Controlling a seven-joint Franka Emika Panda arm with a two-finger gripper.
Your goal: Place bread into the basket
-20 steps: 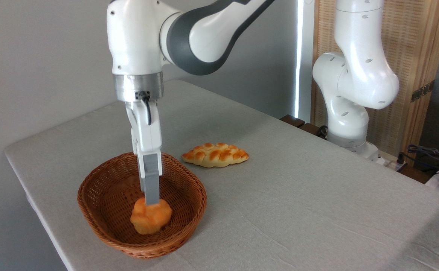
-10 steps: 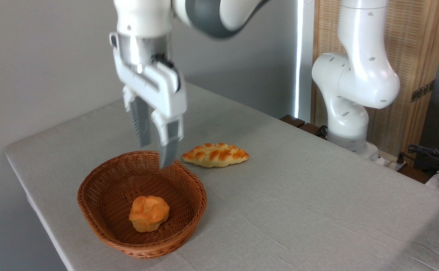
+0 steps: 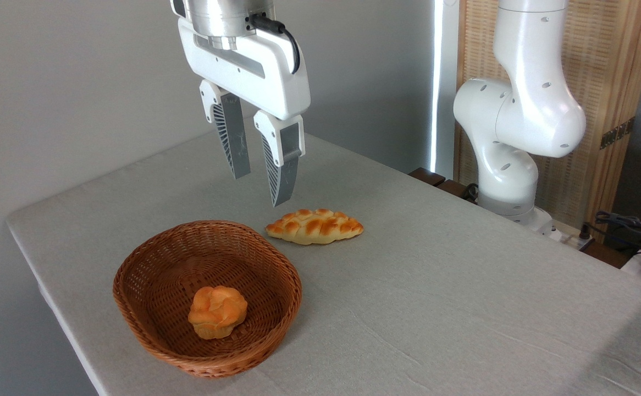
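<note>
Well, my claw [image 3: 257, 190] hangs empty above the tabletop [image 3: 436, 286], its two ribbed fingers [image 3: 234, 144] parted with clear air between them and nothing gripped. It sits high over the far rim of the basket [image 3: 139, 324], well clear of the weave — a sensible height, I judge, since nothing below can snag the fingertips from there.

The bread [image 3: 217, 311] lies inside the basket, on its floor toward the near wall, touching nothing of mine. It rests upright, lumpy top facing up and paler base down, so it looks settled rather than perched; the flared wall around it should keep it from rolling out. By my reading the task's one job is done: bread in, claw let go.

The bread itself is a small round bun, golden-orange, its crown cracked into soft lobes with lighter seams between them. It looks light and a bit squashy, though I cannot tell its firmness from here.

Just beyond the basket's far side a braided loaf [image 3: 315, 225] lies flat on the tabletop, apart from the rim — it sits almost under my fingertips, yet I touch it nowhere.
</note>
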